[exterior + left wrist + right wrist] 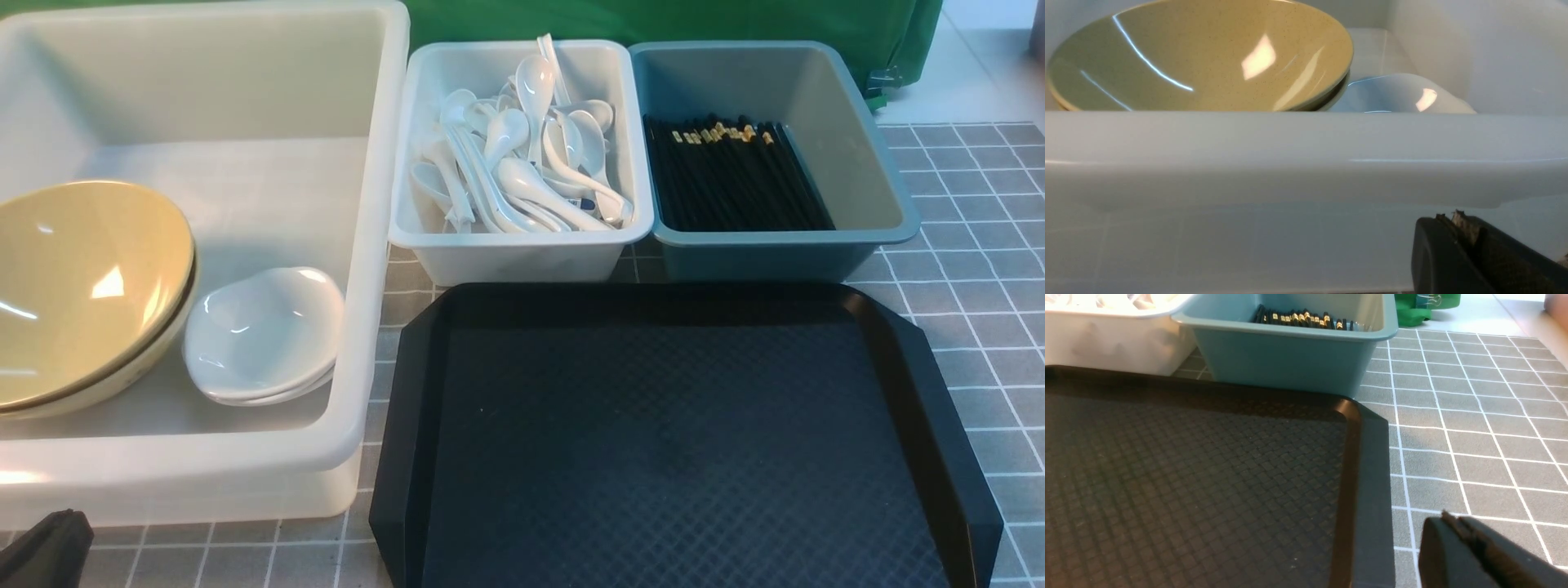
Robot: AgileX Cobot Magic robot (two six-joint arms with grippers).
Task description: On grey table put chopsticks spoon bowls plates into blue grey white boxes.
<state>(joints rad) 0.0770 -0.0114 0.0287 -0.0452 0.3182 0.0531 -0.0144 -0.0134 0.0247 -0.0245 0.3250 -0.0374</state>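
Observation:
Stacked tan bowls (82, 286) lean inside the large white box (384, 204), with stacked white plates (265, 331) beside them. Several white spoons (522, 155) fill the small pale box (522, 253). Black chopsticks (731, 175) lie in the blue-grey box (775, 253). My left gripper (1449, 222) is shut and empty, low in front of the white box's near wall (1306, 151); the bowls (1208, 57) and plates (1396, 94) show over its rim. Beside the black tray's corner, my right gripper (1453, 522) is nearly shut over the grey table (1474, 428). The chopsticks (1302, 318) show in the blue-grey box (1290, 363).
A black textured tray (669, 433) with cut corners lies in front of the two small boxes. Green cloth (653, 20) hangs behind the boxes. A dark part of my left arm (45, 551) shows at the lower left corner.

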